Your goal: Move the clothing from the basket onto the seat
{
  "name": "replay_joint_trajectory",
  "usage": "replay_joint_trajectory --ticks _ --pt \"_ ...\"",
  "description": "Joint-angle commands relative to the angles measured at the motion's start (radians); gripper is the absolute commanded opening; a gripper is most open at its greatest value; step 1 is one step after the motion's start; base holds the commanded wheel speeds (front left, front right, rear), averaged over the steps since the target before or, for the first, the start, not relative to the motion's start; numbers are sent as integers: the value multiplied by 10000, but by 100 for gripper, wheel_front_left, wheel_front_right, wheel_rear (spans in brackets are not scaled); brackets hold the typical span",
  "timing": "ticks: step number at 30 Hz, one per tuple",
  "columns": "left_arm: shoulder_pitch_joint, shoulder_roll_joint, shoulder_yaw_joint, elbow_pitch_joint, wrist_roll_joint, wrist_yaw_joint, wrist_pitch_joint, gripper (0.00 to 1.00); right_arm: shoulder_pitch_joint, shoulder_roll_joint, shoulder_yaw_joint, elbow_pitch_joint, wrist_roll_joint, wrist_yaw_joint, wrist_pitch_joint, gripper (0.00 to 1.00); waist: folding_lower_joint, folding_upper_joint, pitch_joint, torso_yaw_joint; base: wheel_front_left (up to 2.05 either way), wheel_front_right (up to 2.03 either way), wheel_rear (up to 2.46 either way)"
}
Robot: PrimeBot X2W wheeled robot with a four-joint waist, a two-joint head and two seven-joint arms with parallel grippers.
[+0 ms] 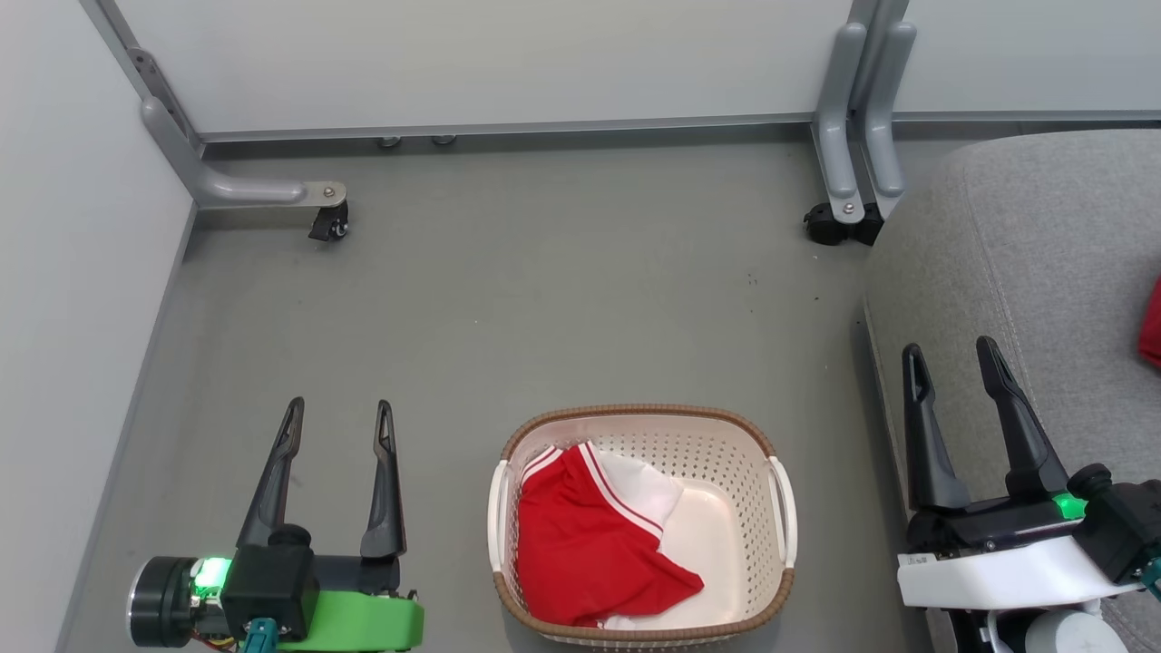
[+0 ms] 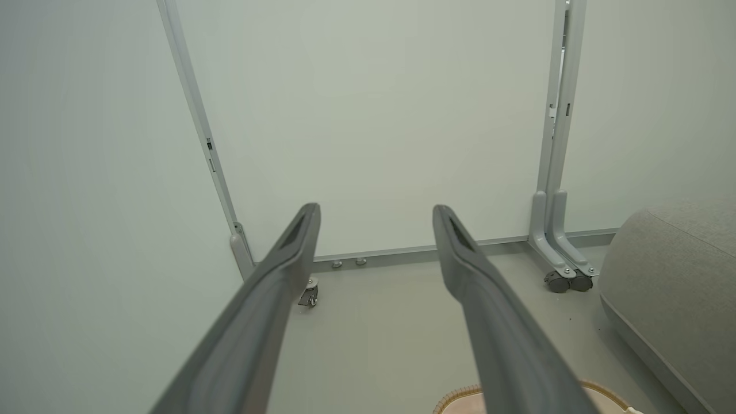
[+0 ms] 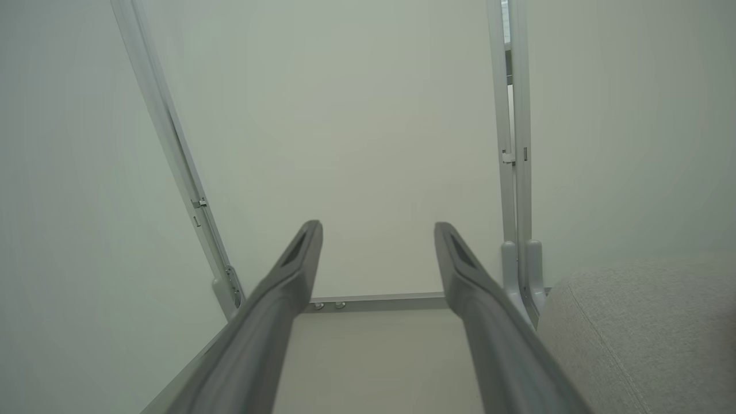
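Observation:
A red garment with white stripes and white lining, the clothing (image 1: 590, 540), lies in the left half of the cream perforated basket (image 1: 785, 517) on the floor at the bottom centre of the head view. The grey seat (image 1: 1052, 263) rises at the right; a bit of red fabric (image 1: 1152, 326) shows on it at the frame's right edge. My left gripper (image 1: 338, 413) is open and empty, left of the basket. Over the seat's front edge my right gripper (image 1: 948, 349) is open and empty too. The basket rim (image 2: 460, 397) peeks in the left wrist view.
Pale partition panels close the left and far sides. Their grey feet stand on castors at the far left (image 1: 328, 222) and far right (image 1: 843, 222). Grey floor (image 1: 544, 299) stretches between the basket and the panels.

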Motion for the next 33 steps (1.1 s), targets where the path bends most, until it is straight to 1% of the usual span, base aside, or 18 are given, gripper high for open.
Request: replay_joint_trajectory --ticks 1,9,17,22,25,28,30,33 --pt "78 -5 66 31 31 -60 0 100 54 7 -17 33 42 -3 -30 100 1 0 8 1 0 0 0" --pt "-13 -31 65 -35 95 -137 0 100 -38 -16 139 172 -112 -3 -32 100 1 0 89 -65 0 0 0" --pt "-72 -49 -81 -20 90 -205 0 100 -150 25 -16 301 -37 -3 -30 100 1 0 164 -156 0 0 0" --pt "-49 -52 -134 2 81 -163 0 100 -206 27 -5 315 -53 -3 -30 100 1 0 195 -171 0 0 0" --pt "-29 -56 -238 141 -25 -354 0 100 -143 34 -2 514 -145 -3 -30 100 1 0 295 -192 0 0 0" --pt "-165 -54 -354 352 96 -500 0 100 -217 31 -157 724 -339 -3 -32 100 1 0 549 -274 0 0 0" --pt "-342 -55 -443 540 134 -488 0 100 -356 57 -347 819 -452 -3 -30 100 1 0 847 -372 0 0 0" --pt "-595 -57 -705 1286 225 -640 0 100 -604 84 -553 907 -536 -3 -32 100 1 0 1436 -581 0 0 0"
